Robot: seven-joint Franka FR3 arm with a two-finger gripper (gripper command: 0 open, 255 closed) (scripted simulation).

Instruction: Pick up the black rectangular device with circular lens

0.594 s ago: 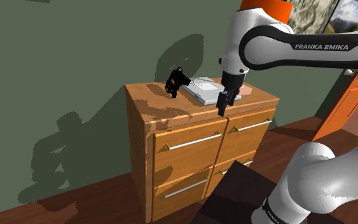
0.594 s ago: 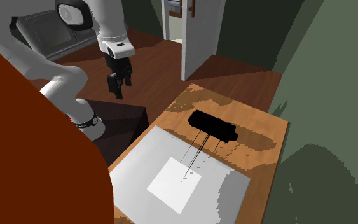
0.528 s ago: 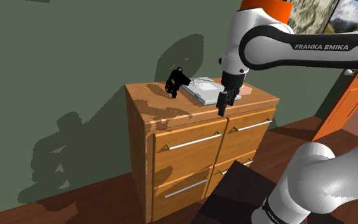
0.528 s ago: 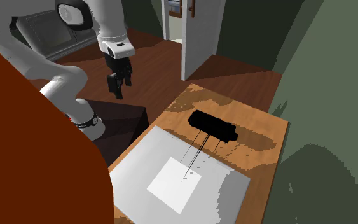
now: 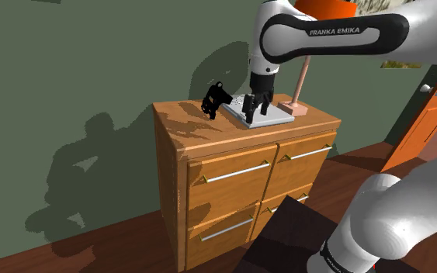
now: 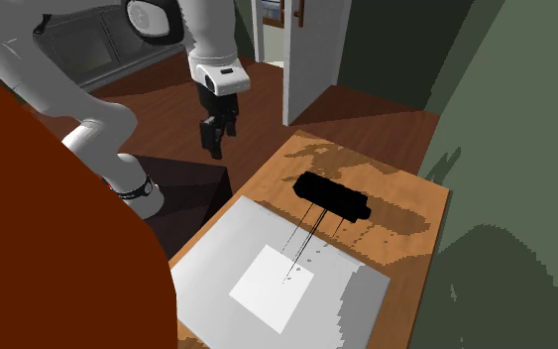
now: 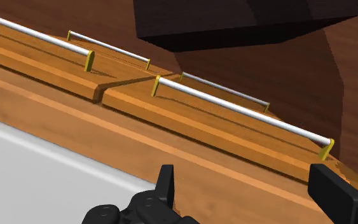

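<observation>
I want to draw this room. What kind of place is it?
Probably a room in a house: a wooden chest of drawers stands against a green wall, with a wood floor and a white door.

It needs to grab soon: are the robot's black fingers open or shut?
Open. On the gripper, the two fingers stand wide apart, with only the wooden dresser showing between them.

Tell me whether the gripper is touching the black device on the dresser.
Apart. The second exterior view shows the gripper hanging up and away from the black device, with bare dresser top visible between them.
</observation>
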